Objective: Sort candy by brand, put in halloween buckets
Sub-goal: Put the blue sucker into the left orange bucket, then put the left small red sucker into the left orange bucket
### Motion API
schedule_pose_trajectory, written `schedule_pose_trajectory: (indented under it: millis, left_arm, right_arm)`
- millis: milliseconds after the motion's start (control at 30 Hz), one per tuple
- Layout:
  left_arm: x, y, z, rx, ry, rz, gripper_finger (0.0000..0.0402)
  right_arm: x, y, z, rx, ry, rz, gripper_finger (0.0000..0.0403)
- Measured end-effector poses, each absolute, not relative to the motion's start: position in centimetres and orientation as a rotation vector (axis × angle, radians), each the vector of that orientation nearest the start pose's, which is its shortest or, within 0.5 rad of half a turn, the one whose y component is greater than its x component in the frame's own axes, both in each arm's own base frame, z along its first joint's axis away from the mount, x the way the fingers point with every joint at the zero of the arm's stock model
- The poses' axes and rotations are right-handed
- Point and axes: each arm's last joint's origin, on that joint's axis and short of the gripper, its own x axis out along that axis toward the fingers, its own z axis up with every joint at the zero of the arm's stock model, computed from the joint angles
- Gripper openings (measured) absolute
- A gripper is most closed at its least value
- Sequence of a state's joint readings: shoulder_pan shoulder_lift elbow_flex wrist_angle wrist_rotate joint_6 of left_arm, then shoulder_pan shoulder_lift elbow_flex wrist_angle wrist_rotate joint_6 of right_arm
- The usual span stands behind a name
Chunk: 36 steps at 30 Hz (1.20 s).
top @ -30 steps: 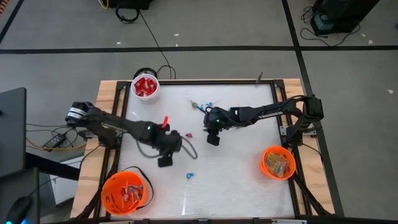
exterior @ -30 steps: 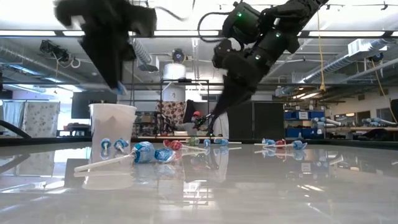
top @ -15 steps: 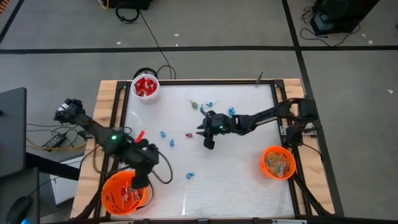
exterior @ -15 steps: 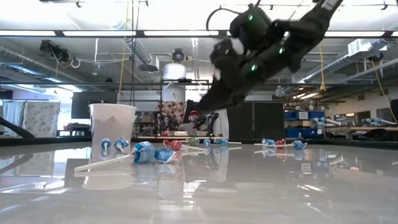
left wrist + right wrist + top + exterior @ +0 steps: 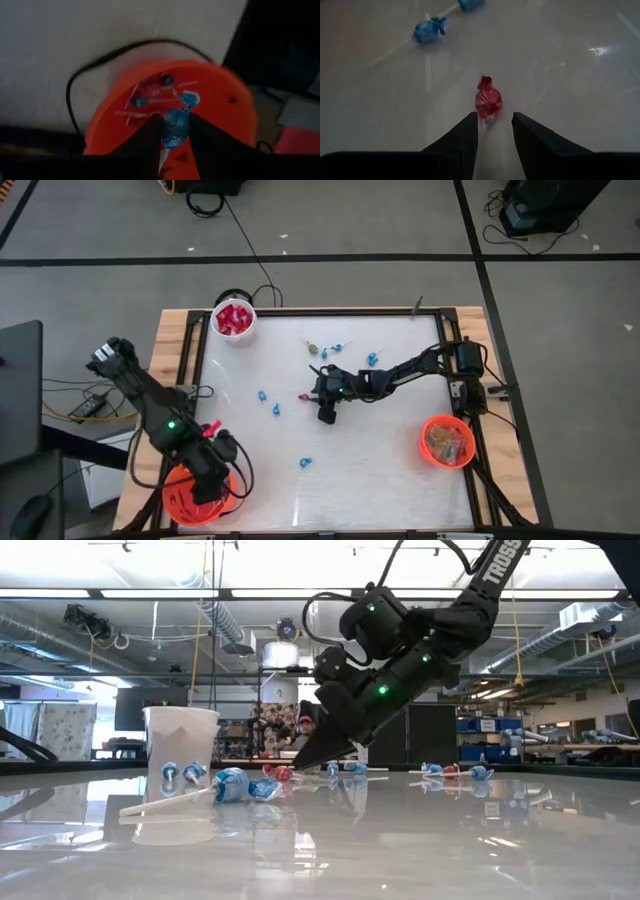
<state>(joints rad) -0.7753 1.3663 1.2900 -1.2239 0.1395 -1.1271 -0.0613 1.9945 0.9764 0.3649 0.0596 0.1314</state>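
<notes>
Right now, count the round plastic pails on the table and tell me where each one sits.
3: a white round plastic pail at the far left corner, a bright orange round plastic pail at the near left corner under the left arm, and another orange pail at the right edge.

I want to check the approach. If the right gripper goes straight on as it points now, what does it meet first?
Most likely the red candy: it lies on the table just ahead of the open right gripper, in line with the gap between its fingers.
</notes>
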Motion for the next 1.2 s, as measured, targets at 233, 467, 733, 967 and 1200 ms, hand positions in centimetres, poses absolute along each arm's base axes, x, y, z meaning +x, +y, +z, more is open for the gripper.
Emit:
schedule_pose_trajectory:
  millis: [233, 467, 733, 967, 1200]
  left_arm:
    - [16.4, -17.7, 28.9, -0.562, 1.625, 0.006, 0.0135]
    - [17.2, -17.2, 30.1, -0.463, 1.531, -0.071, 0.0148]
    - [19.3, -14.9, 31.7, -0.139, 1.145, 0.127, 0.0148]
    - [22.1, -12.1, 29.1, -0.028, 0.996, 0.288, 0.0146]
    - [24.8, -9.7, 23.0, -0.015, 0.827, 0.248, 0.0146]
  right_arm:
    - [38.3, -2.2, 10.6, 0.152, 0.674, -0.083, 0.0135]
    - [38.1, -2.4, 10.5, 0.118, 0.688, -0.171, 0.0128]
    - [38.1, -2.3, 10.4, 0.109, 0.703, -0.133, 0.0089]
    - [38.0, -1.8, 10.2, 0.061, 0.73, -0.103, 0.008]
    - [37.9, -1.8, 10.2, 0.011, 0.735, -0.086, 0.0035]
